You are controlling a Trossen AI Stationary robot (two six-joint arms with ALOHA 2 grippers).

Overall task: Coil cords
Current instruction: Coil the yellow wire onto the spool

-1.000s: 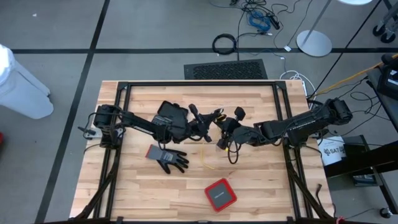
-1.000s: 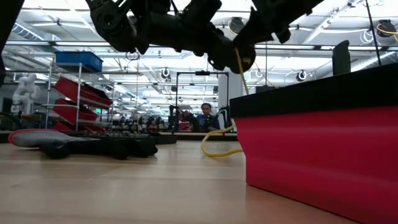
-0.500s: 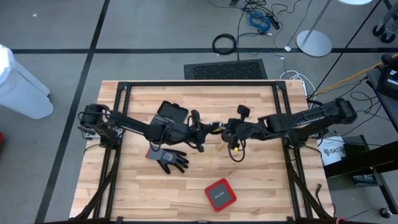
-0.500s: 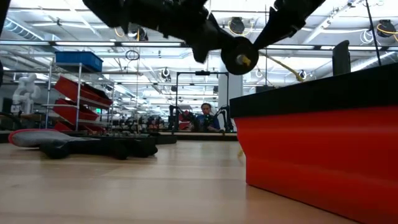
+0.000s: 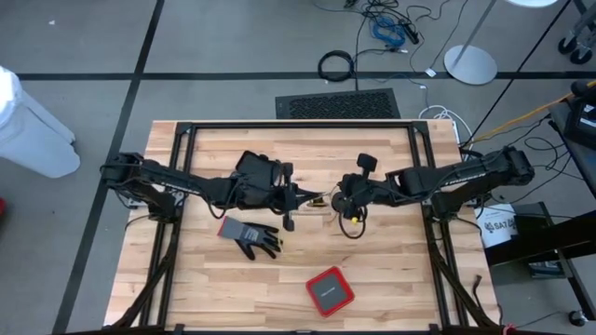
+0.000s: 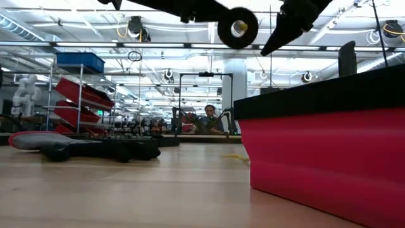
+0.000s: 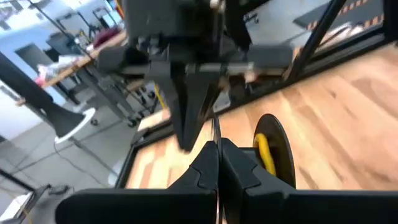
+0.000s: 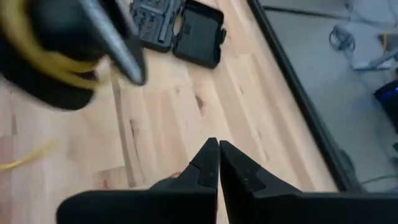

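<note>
Grippers first, from my left side across to my right: my left gripper (image 5: 291, 197) hangs above the middle of the wooden table (image 5: 391, 270), its fingers (image 7: 208, 163) pressed together with no gap that I can see between them, and whether a strand is pinched there I cannot tell. Below my left arm lies the grey glove (image 5: 251, 236), and the open black tool case (image 5: 258, 169) sits under that same arm farther back. Between my two grippers runs a short stretch of the yellow cord (image 5: 322, 198), lifted off the wood; more of that yellow wire wraps a round black part (image 7: 271, 153) just past my left fingertips. My right gripper (image 5: 341, 196) faces the left one, close to it, fingers likewise shut tight in my right wrist view. Nearer the front edge, well apart from both grippers, sits the red box (image 5: 330, 291).
</note>
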